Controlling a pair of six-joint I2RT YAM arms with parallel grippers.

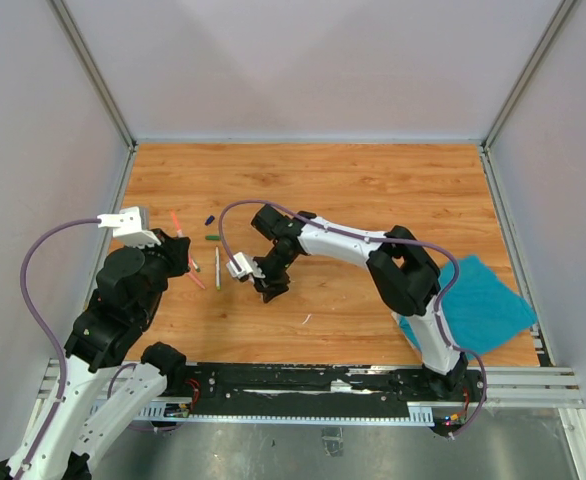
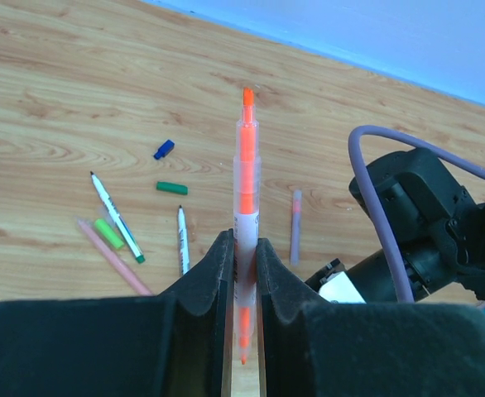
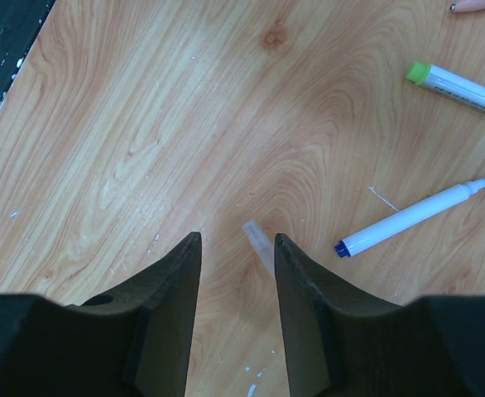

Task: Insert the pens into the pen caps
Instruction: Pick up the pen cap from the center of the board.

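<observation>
The left end effector (image 2: 244, 241) is clenched on the orange pen (image 2: 246, 178). The pen is gripped low on its barrel between the two fingers and stands straight out ahead of them, orange tip furthest away; a short length is seen behind the grip. Just past the fingertips and to their left, a white pen with a dark tip (image 2: 182, 241) lies on the counter (image 2: 375, 99). Further left, a pink pen (image 2: 114, 263), a short light green piece (image 2: 108, 233) and a green-ended pen (image 2: 117, 217) are found close together. Further ahead on that side lies the green cap (image 2: 171, 188), and beyond it, apart from it, the dark blue cap (image 2: 163, 149). To the right of the held pen a pale barrel (image 2: 295, 225) rests on the wood, with the right arm (image 2: 424, 223) just beside it.

The right end effector (image 3: 237, 240) is held low over that pale barrel, its fingers parted and nothing grasped. The barrel lies on the counter in the gap, nearer the right-hand finger; whether it is touched cannot be told. Ahead and to the right lies the white pen with a dark tip, its near end dark blue. Further off a white barrel with a light green end (image 3: 458, 89) is seen. Well behind this end effector, by the arm's base, a teal cloth (image 1: 483, 300) lies flat.
</observation>
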